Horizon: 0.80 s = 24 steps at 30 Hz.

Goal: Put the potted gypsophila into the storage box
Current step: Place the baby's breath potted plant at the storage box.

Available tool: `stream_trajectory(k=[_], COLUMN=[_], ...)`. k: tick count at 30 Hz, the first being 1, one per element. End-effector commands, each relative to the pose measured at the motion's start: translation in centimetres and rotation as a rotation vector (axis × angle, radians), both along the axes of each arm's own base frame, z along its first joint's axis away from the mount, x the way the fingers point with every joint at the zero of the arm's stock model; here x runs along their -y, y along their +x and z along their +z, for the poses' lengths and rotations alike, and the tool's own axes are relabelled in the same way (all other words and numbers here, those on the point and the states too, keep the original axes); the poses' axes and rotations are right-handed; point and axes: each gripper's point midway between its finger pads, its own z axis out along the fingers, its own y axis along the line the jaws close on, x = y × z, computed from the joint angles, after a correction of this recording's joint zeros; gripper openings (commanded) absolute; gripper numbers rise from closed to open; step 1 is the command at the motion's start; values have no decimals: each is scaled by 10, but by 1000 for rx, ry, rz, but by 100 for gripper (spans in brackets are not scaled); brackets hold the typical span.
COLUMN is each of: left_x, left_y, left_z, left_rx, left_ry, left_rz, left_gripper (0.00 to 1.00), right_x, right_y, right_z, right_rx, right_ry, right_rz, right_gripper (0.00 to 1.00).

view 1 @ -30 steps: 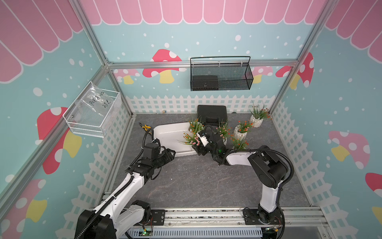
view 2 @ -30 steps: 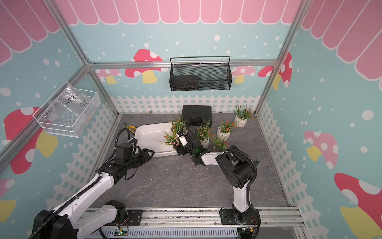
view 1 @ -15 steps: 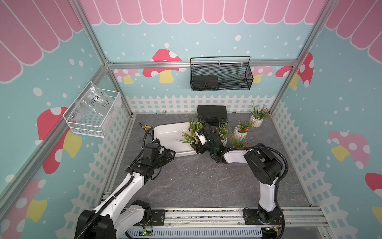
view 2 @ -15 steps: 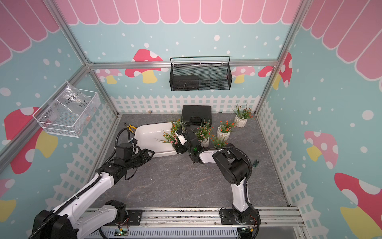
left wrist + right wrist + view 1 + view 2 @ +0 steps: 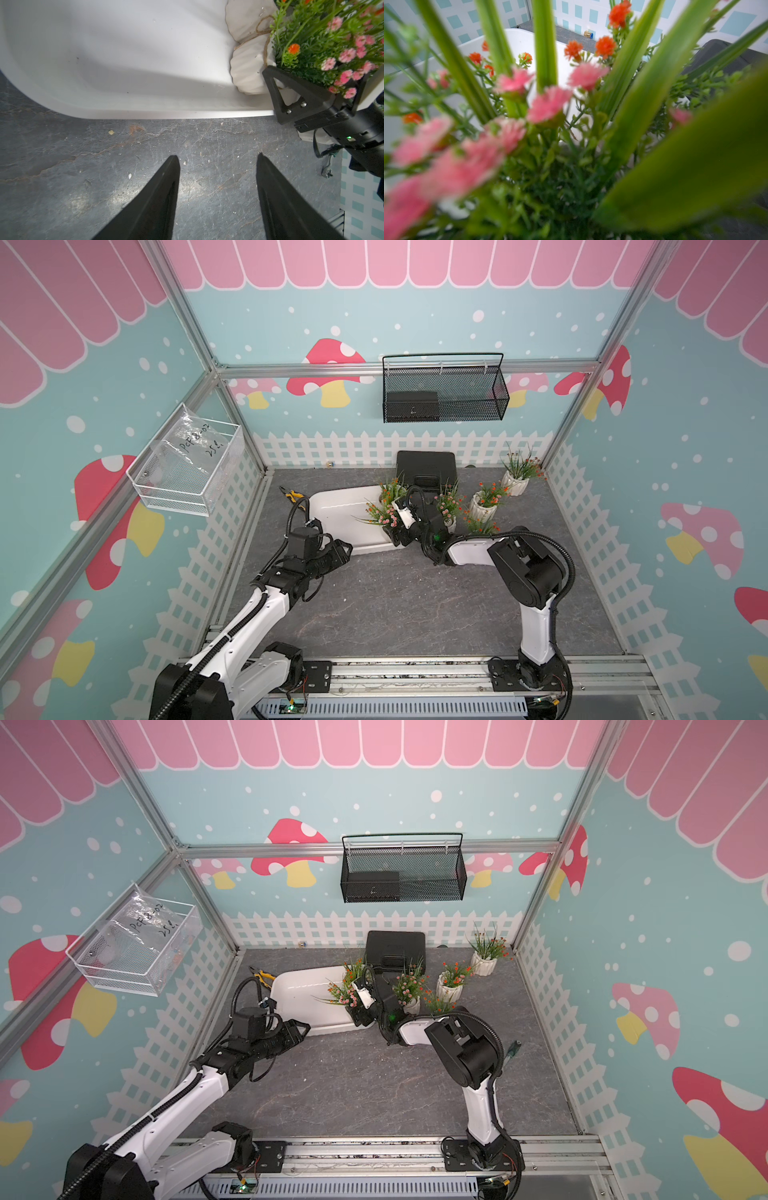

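Two pots are in the storage box [image 5: 340, 514]. The pink-flowered pot [image 5: 249, 68] sits in its near right corner, touching the orange-flowered pot [image 5: 243, 18] just beyond it along the right wall. Your right gripper [image 5: 395, 531] is low at that same corner. One black finger [image 5: 311, 101] shows at the pink-flowered pot's near side and the other is buried in the sprigs, so you can't tell whether it's clamped on the pot or let go. The right wrist view is only blurred pink and orange blooms and green blades, with the box's white behind them. Your left gripper [image 5: 217, 160] is released, fingers spread with nothing between them, over bare grey floor [image 5: 104, 176] just near of the box's near rim. Four pots stand on the floor right of the box: a second pink pot [image 5: 449, 510] just beside the right wrist, an orange pot [image 5: 484, 506] further right, a low pot [image 5: 480, 526] partly behind the right arm, and a corner pot [image 5: 516, 479] far right. The black case [image 5: 426, 466] sits by the far wall, behind the box's far right corner.
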Motion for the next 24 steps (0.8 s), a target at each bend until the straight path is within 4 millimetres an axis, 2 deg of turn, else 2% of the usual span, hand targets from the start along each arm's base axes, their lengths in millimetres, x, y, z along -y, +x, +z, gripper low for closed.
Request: stream_trajectory(k=[1,4,8,14,19,20,24], left_x=[-4,-3,-2,16,49,64,100], left_y=[5,6,7,4,0,-5,-10], left_z=[18,23,30,48,60,61,73], left_rx=[48,64,89,176,265,280,372], left_ry=[26,32,28,-29,23,22,9], left_rz=[-5,-14,-25,-96,-201,-247,-360], left_gripper=[61,62,62,62,63,63,63], right_x=[0,6,19,51,94,104,150], right_y=[0,-9,-24,-56,-96,-103,-134], right_z=[33,64,94,125,125,124,110], right_rx=[22,37,40,16,-66,-86,-169], right_ry=[49,79,105,132,102,101,112], right_rz=[-2,-3,-23,-73,-152,-173,-288], right_gripper=[91,92,95,96,93,93,89])
